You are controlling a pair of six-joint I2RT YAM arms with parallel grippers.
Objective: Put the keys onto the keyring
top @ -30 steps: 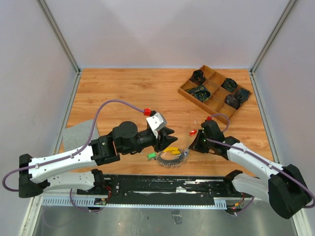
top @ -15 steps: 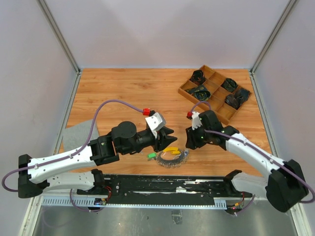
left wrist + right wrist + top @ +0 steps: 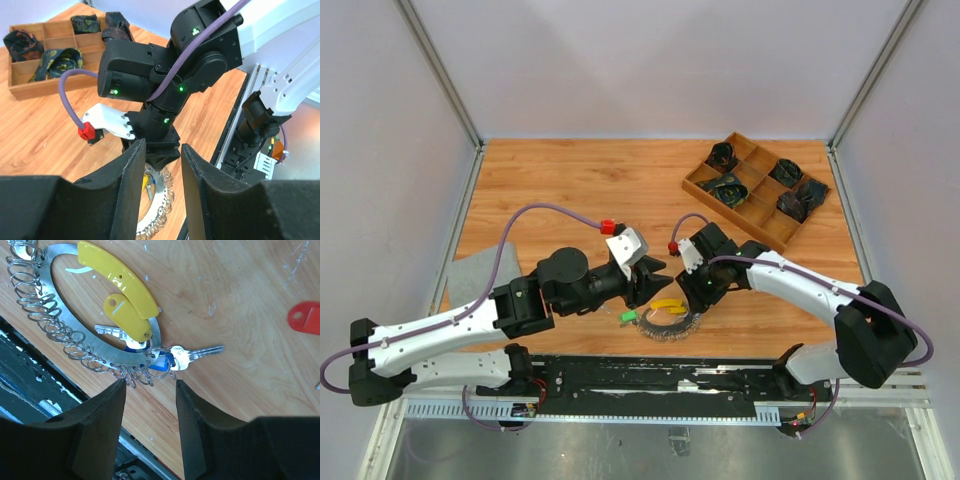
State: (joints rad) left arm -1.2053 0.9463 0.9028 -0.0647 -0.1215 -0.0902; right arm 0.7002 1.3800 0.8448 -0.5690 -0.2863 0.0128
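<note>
A wooden bench (image 3: 570, 180) is sitting inside a white-walled enclosure, with a compartmented wooden tray (image 3: 692, 184) of dark bundled items lying at its far right, well apart from the work. The keyring (image 3: 672, 322) is lying flat near the front edge, between the two arms, its yellow curved piece (image 3: 117, 277) facing up.

The right end effector (image 3: 149, 390) is hovering just over the ring's edge with its fingers parted and nothing between them. Directly beyond its fingertips, a yellow-tagged key (image 3: 125, 315) and a blue-headed key (image 3: 159, 362) are hanging from the ring's loops, which suggests these two are already threaded on. A red tag (image 3: 304, 320) is lying loose on the wood, apart from the ring, so it probably needs collecting next. A green tag (image 3: 628, 317) is resting just beside the ring's left side.

The left end effector (image 3: 162, 150) is pointing toward the ring from the left, fingers about half apart and gripping nothing, probably waiting to steady the ring.
</note>
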